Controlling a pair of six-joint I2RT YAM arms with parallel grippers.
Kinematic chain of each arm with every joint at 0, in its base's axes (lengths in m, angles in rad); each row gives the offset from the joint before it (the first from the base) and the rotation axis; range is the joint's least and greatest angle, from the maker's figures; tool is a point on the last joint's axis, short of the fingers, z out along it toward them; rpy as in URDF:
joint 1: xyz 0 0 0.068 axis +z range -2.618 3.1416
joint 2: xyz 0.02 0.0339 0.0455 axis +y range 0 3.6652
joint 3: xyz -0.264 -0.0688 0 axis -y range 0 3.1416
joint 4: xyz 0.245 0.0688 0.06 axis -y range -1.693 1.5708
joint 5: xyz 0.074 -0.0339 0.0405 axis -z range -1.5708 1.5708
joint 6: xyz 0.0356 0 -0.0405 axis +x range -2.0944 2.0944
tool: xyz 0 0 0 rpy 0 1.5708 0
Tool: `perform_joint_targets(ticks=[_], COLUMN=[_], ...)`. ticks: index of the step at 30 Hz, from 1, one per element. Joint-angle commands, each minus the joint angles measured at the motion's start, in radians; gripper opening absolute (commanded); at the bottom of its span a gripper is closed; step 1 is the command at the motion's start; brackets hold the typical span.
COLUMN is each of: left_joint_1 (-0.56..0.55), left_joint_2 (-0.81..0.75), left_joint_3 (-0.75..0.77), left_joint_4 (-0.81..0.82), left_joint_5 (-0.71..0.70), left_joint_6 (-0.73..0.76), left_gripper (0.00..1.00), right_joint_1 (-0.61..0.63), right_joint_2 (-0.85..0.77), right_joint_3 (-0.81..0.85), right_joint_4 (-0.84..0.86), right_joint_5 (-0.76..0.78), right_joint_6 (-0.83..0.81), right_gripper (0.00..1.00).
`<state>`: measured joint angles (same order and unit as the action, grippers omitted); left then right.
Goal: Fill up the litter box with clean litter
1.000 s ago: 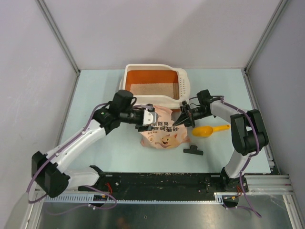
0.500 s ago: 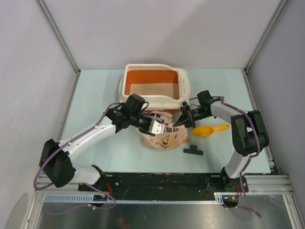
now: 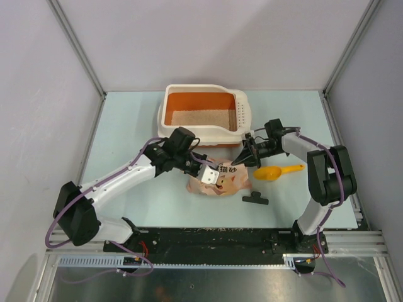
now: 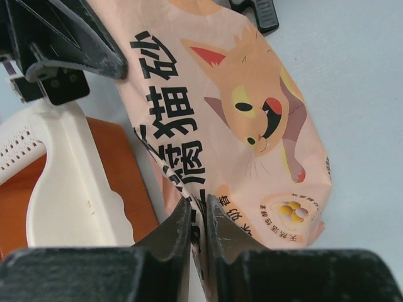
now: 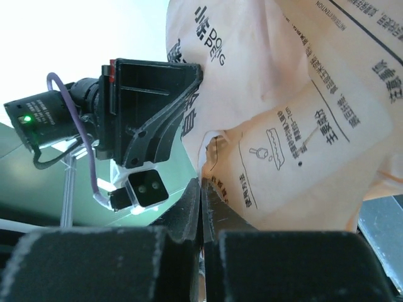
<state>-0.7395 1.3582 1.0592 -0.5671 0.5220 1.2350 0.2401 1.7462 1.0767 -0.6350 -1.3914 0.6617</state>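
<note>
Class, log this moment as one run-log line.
left gripper: pinching pink litter bag edge | right gripper: shut on same bag | litter box: some beige litter inside

Bold black characters "猫砂" on the front of the pink bag (image 4: 208,82).

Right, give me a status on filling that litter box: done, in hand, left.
Done: the litter box already shows a patch of litter on its floor. In hand: the left end effector and the right end effector each pinch an edge of the pink bag, which sits in front of the box, not over it. Left: lift it and tip it in.
</note>
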Motion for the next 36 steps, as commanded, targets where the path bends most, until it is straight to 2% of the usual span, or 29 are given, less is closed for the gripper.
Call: perform_joint_targets(ticks=[1, 2, 5, 7, 8, 9, 10, 11, 12, 16, 17, 19, 20, 22, 29, 36], left_joint_1=[0.023, 0.029, 0.048, 0.063, 0.069, 0.072, 0.078, 0.084, 0.095, 0.132, 0.14, 0.16, 0.164, 0.181, 0.203, 0.215], left_joint_2=[0.021, 0.027, 0.074, 0.097, 0.102, 0.108, 0.12, 0.124, 0.131, 0.162, 0.174, 0.183, 0.194, 0.203, 0.226, 0.226], left_joint_3=[-0.002, 0.024, 0.079, 0.102, 0.126, 0.139, 0.15, 0.168, 0.176, 0.206, 0.217, 0.228, 0.232, 0.237, 0.245, 0.245], left_joint_4=[-0.134, -0.14, -0.172, -0.174, -0.174, -0.172, -0.174, -0.174, -0.174, -0.172, -0.172, -0.174, -0.174, -0.174, -0.172, -0.174], left_joint_5=[-0.097, -0.065, 0.001, 0.041, 0.061, 0.094, 0.107, 0.122, 0.154, 0.237, 0.249, 0.285, 0.297, 0.326, 0.368, 0.385], left_joint_6=[-0.034, -0.086, -0.185, -0.236, -0.283, -0.305, -0.325, -0.362, -0.379, -0.466, -0.495, -0.522, -0.543, -0.569, -0.594, -0.606], left_gripper=[0.13, 0.11, 0.09, 0.09, 0.09, 0.09, 0.09, 0.09, 0.08, 0.08, 0.08, 0.08, 0.08, 0.07, 0.07, 0.06], right_joint_1=[-0.125, -0.149, -0.228, -0.263, -0.263, -0.257, -0.228, -0.185, -0.155, -0.024, 0.029, 0.096, 0.149, 0.18, 0.277, 0.307], right_joint_2=[-0.033, -0.034, -0.062, -0.073, -0.082, -0.089, -0.099, -0.146, -0.181, -0.414, -0.442, -0.496, -0.513, -0.553, -0.504, -0.421], right_joint_3=[0.032, 0.054, 0.178, 0.32, 0.374, 0.415, 0.499, 0.517, 0.517, 0.272, 0.24, 0.203, 0.154, 0.111, 0.063, 0.06], right_joint_4=[-0.037, -0.032, -0.04, -0.115, -0.238, -0.303, -0.378, -0.469, -0.479, -0.165, -0.143, -0.143, -0.123, -0.034, 0.038, 0.068], right_joint_5=[-0.209, -0.181, -0.069, 0.004, 0.094, 0.133, 0.178, 0.265, 0.31, 0.481, 0.508, 0.587, 0.61, 0.664, 0.721, 0.713], right_joint_6=[-0.031, -0.066, -0.192, -0.423, -0.529, -0.792, -0.924, -1.071, -1.241, -1.32, -1.35, -1.514, -1.548, -1.599, -1.754, -1.783], right_gripper=[0.09, 0.14, 0.19, 0.26, 0.29, 0.31, 0.35, 0.37, 0.38, 0.48, 0.49, 0.51, 0.52, 0.54, 0.57, 0.57])
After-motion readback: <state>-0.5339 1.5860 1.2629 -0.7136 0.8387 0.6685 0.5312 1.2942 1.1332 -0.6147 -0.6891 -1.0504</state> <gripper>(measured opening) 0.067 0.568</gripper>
